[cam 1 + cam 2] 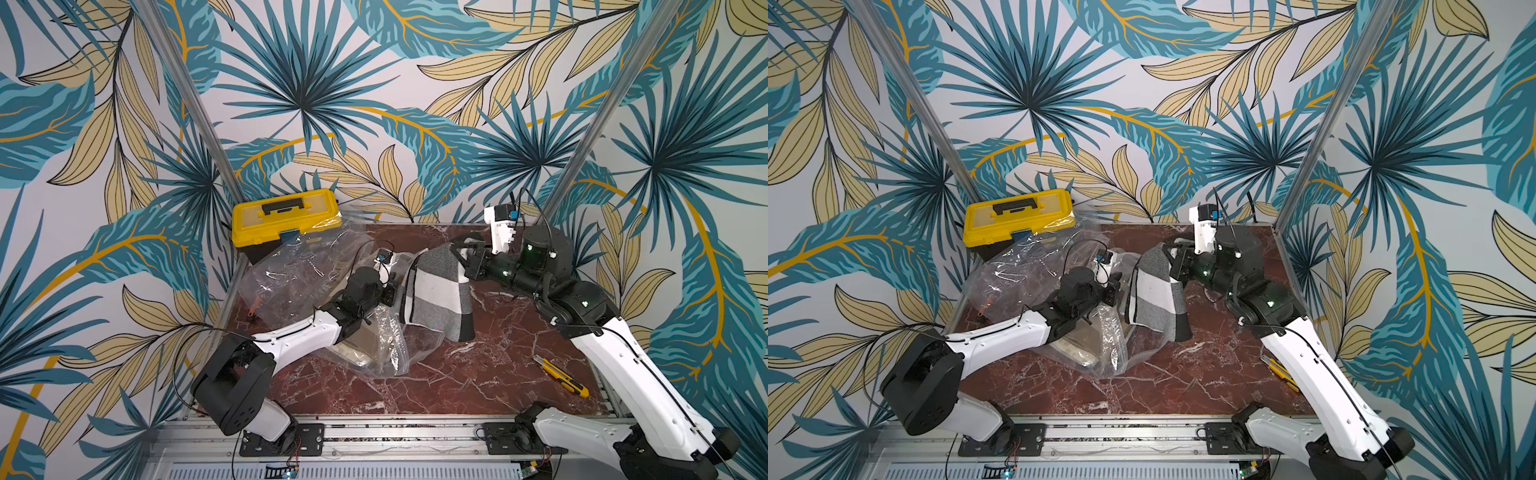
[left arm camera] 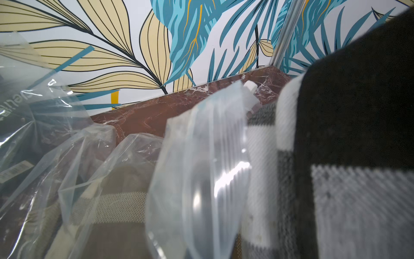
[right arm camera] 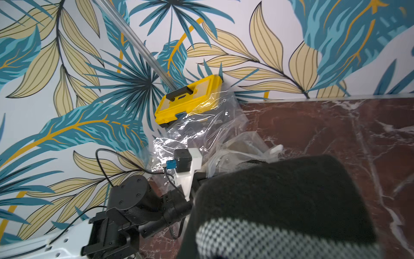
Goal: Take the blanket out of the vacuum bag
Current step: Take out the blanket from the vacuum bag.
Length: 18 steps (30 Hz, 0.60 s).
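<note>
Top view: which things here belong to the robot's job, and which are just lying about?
In the job: grey, white and black checked knitted blanket; large crinkly clear plastic vacuum bag.
Lying about: yellow plastic toolbox; yellow-and-black utility knife.

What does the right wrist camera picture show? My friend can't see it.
A dark checked blanket fills the foreground, close to the camera. Behind it are the left arm, a crinkly clear vacuum bag and a yellow toolbox by the leafy wall, on a red marble table.
</note>
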Available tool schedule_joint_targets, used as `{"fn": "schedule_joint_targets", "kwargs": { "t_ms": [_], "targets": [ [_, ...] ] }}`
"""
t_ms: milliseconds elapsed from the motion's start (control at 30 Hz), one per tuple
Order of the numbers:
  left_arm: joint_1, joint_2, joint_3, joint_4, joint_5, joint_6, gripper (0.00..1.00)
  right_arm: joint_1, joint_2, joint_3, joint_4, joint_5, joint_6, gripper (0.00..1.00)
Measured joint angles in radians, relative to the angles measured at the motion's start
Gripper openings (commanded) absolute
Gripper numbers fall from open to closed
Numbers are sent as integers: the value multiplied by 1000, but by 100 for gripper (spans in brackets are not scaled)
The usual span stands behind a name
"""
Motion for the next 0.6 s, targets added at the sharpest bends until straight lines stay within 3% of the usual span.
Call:
{"fn": "schedule_joint_targets", "kwargs": {
  "t_ms": [367,600],
  "targets": [
    [0,-50,-56,-27,0,-38,0,-89,47,122,-179,219,-168,0],
    [0,-59,-79,-40,3,-63,0,-116,63,160,-184,374,-260,0]
  ]
}}
